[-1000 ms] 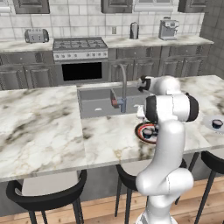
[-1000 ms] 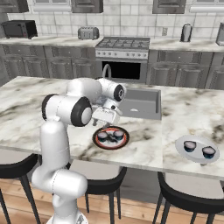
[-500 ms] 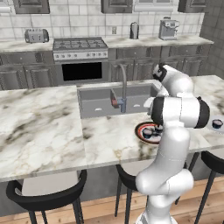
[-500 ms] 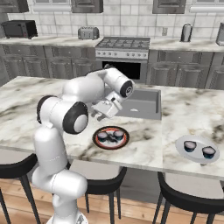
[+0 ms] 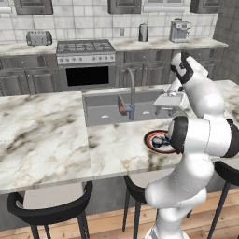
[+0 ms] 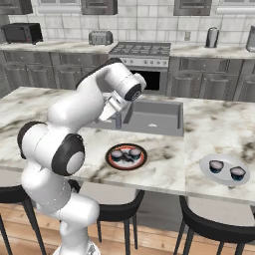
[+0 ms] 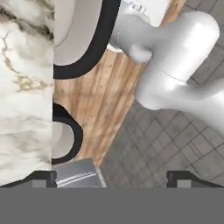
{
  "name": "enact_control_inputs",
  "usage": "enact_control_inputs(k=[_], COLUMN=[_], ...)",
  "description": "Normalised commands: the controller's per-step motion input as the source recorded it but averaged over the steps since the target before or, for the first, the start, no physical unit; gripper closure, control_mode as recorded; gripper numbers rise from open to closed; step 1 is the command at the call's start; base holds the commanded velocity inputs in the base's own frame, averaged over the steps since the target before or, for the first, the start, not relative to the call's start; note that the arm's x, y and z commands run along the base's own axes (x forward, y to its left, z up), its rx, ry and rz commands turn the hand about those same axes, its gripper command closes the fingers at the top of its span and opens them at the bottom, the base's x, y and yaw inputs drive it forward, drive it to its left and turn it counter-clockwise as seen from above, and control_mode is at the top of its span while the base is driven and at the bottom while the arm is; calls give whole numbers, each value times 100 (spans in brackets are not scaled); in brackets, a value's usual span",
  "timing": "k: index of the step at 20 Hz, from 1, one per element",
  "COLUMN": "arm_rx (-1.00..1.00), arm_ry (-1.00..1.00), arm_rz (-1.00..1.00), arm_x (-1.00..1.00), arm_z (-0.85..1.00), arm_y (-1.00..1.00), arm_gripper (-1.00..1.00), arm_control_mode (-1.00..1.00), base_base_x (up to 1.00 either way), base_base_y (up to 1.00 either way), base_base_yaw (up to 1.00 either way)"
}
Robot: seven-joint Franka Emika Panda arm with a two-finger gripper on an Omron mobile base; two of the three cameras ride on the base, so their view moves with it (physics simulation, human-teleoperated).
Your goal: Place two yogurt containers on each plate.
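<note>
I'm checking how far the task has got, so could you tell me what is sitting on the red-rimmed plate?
Two yogurt containers sit side by side on the red-rimmed plate, seen from the right. From the left, the arm covers the right part of the plate.

red-rimmed round plate point(image 5: 150, 138): my own arm covers its right half in the left base view
dark navy yogurt cups point(image 5: 159, 140) there: partly hidden, count unclear
cup lids point(image 6: 216, 164): too small to read

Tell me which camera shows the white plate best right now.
The right base view: the white plate sits in plain sight on the counter with two yogurt cups on it. In the left base view the arm hides that spot.
</note>
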Motion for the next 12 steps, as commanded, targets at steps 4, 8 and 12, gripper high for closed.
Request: enact_control_inputs(k=[4, 8, 12], arm_rx=[-34, -38, -41], arm_ry=[0, 0, -9], arm_rz=[-19, -19, -13], arm_x=[-32, -28, -18], arm_z=[60, 53, 42], arm_y=[50, 49, 48], arm_gripper=[-100, -100, -100], arm_control_mode=[-100, -100, -100], base_base_x=[0, 0, 0], base_base_y=[0, 0, 0], base_base_yaw=[0, 0, 0])
